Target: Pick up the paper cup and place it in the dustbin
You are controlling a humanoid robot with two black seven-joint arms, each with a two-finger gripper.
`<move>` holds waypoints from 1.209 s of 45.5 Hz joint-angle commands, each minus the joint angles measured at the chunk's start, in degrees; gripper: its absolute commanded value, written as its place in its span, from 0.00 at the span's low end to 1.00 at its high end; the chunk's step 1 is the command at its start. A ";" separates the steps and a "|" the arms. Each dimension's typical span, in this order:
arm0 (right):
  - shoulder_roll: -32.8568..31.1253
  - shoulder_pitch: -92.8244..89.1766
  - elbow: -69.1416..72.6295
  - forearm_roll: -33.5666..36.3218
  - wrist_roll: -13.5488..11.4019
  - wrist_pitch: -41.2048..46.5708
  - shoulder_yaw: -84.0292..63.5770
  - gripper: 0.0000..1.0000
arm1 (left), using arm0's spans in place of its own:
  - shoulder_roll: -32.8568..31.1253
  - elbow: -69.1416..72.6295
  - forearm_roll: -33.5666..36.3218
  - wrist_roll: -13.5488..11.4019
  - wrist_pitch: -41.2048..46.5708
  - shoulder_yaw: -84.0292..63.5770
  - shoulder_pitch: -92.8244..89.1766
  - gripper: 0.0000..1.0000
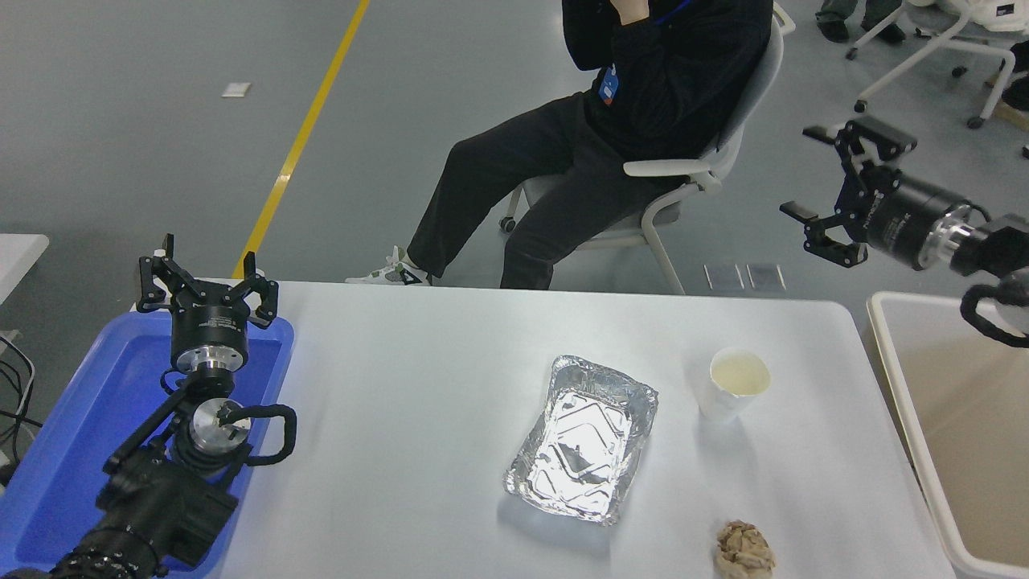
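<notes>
Cup white, tapered, upright, pale yellowish inside; right gripper jaws wide, empty.

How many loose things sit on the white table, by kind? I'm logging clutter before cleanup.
Paper cup: 1
Foil tray: 1
Crumpled brown paper ball: 1
Total: 3

Single high head camera, facing forward and down, table near
</notes>
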 commanded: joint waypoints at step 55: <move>25.39 69.03 30.90 -21.65 1.86 8.42 -77.54 1.00 | 0.00 0.00 0.00 0.08 0.00 0.00 -0.07 0.99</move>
